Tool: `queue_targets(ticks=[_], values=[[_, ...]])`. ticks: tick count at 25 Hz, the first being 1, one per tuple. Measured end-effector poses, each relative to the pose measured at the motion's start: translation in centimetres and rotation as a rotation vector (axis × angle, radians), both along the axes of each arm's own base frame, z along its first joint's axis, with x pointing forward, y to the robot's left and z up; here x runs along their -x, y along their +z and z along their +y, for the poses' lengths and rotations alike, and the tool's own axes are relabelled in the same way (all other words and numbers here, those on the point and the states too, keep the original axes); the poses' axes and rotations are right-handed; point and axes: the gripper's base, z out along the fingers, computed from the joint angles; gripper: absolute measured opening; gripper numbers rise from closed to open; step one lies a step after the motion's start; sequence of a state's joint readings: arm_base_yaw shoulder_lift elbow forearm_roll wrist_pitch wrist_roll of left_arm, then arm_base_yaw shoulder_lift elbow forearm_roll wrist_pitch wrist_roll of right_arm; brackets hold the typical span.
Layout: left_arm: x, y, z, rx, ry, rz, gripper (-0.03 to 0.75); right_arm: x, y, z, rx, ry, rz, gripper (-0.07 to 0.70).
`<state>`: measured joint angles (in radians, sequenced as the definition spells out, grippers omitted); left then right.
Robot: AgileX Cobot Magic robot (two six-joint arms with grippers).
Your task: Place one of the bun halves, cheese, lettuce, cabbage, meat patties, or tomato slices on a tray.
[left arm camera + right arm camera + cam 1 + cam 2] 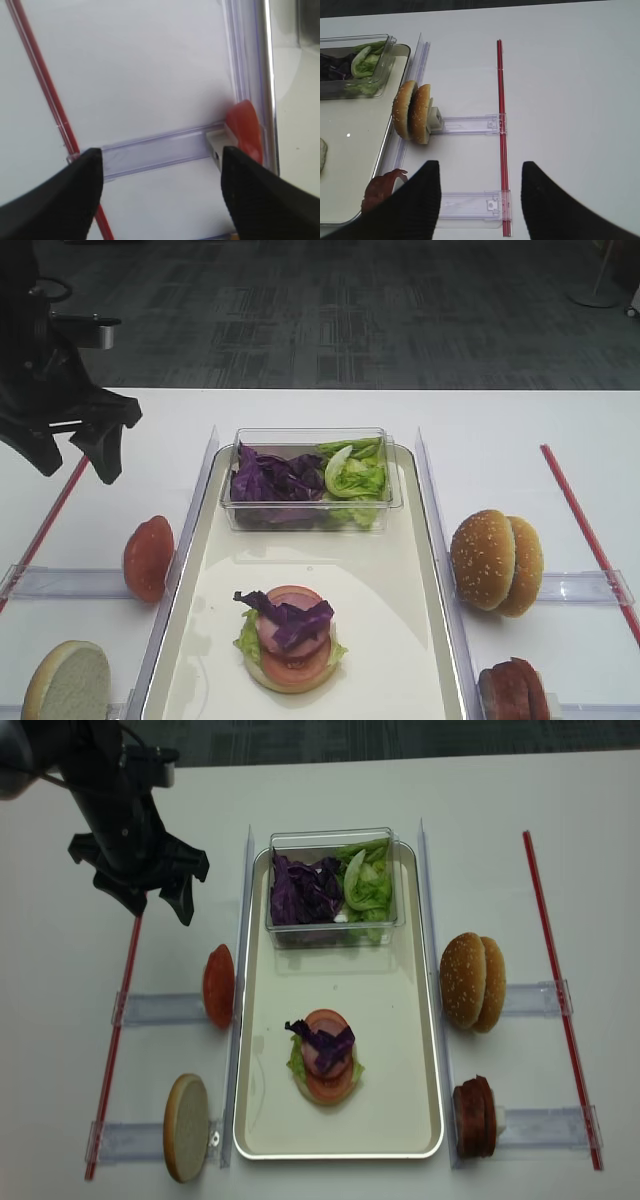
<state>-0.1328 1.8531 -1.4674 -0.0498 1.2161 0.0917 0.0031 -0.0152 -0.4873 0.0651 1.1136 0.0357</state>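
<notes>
**Left arm moving beyond the tomato rack, stack half built**

The tray (260,1120) lies along the middle of the white bench (560,820). At its far end stands a clear plastic box (335,925) holding the cabbage (305,890) beside the lettuce (365,880). Toward the near end a partial stack (323,1065) rests on the tray floor: a pale bun base, lettuce, tomato, and a purple cabbage tuft on top. Left of the tray, a tomato slice (218,986) stands on edge in a clear holder, just beside the tray rim; nearer the camera a pale-faced bun half (186,1126) stands likewise. To the right stand two seeded bun halves (472,982) and the meat patties (475,1118).

The left gripper (152,898) hangs over the bench beyond the tomato slice, its fingers (60,200) spread wide and carrying nothing; the left wrist view shows the slice (245,131) ahead of the right-hand finger and off the gap's centre. The right gripper (480,195) waits back from the patties, out of the fixed cameras' view, fingers (415,205) apart and empty.

Judged from this layout, the step in hand is the approach to the next ingredient, probably the tomato slice, though the target is not certain from these views. The next move calls for shifting the gap over the slice, descending, closing gently on its flat faces, then carrying it across the rim to the stack.
</notes>
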Motion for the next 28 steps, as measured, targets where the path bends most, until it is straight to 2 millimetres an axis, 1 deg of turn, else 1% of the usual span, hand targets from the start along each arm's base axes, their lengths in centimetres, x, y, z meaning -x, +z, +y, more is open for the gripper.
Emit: queue_targets(ticks=[2, 8, 12, 15, 20, 28], values=[[0.2, 0.8, 0.6, 0.002, 0.007, -0.022, 0.475, 0.0, 0.0, 0.0, 0.0, 0.0, 0.0, 0.4], [1.5, 4.4, 2.3, 0.009, 0.034, -0.118, 0.475, 0.0, 0.0, 0.0, 0.003, -0.004, 0.0, 0.4], [3.3, 6.3, 2.6, 0.014, 0.037, -0.179, 0.475, 0.0, 0.0, 0.0, 0.003, -0.004, 0.0, 0.4], [4.8, 7.4, 2.7, 0.018, 0.037, -0.221, 0.475, 0.0, 0.0, -0.1, 0.005, -0.005, 0.0, 0.4], [7.6, 8.1, 2.9, 0.023, 0.037, -0.264, 0.475, 0.0, 0.0, -0.1, 0.005, -0.005, 0.0, 0.4], [13.0, 8.9, 3.1, 0.053, 0.045, -0.354, 0.475, 0.0, 0.0, -0.1, 0.005, -0.005, 0.0, 0.4]])
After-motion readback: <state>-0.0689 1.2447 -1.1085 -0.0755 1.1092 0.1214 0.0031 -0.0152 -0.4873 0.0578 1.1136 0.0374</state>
